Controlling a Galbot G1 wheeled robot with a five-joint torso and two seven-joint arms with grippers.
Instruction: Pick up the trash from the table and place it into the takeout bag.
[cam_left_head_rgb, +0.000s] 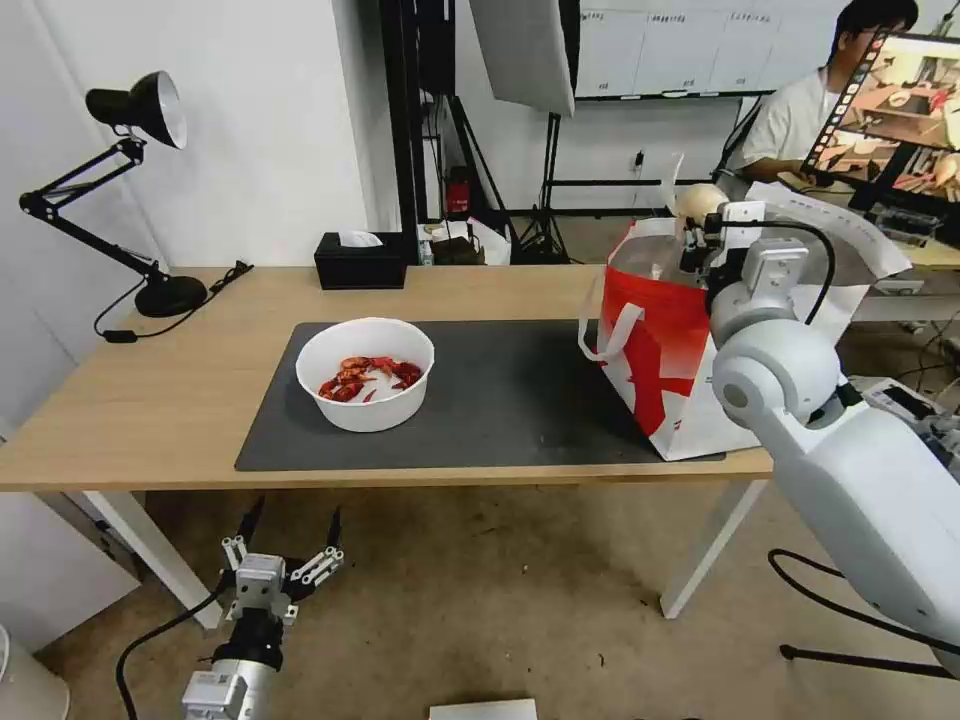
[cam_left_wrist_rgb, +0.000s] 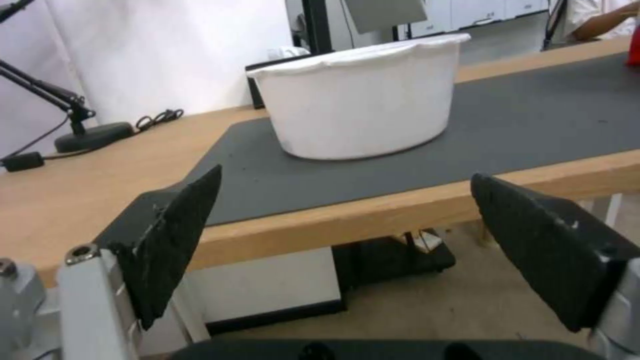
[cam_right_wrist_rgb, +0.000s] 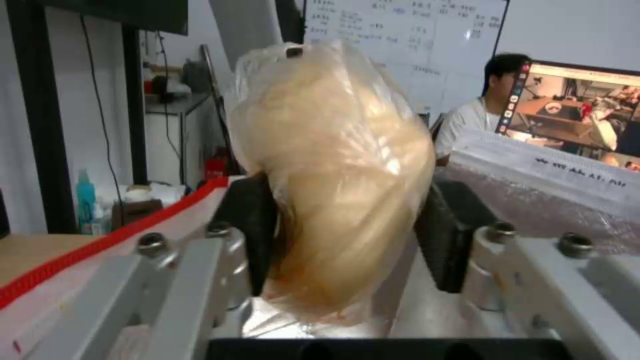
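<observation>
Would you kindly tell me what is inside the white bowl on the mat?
The white bowl holds red crayfish shells on its pale bottom. The near wall covers part of its inside, so anything lying there cannot be seen.

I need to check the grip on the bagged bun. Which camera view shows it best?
The right wrist view: the bagged bun sits close up, clamped between the right gripper pads over the takeout bag. The head view shows only its rounded top above the bag's mouth. The left wrist view faces the white bowl instead.
</observation>
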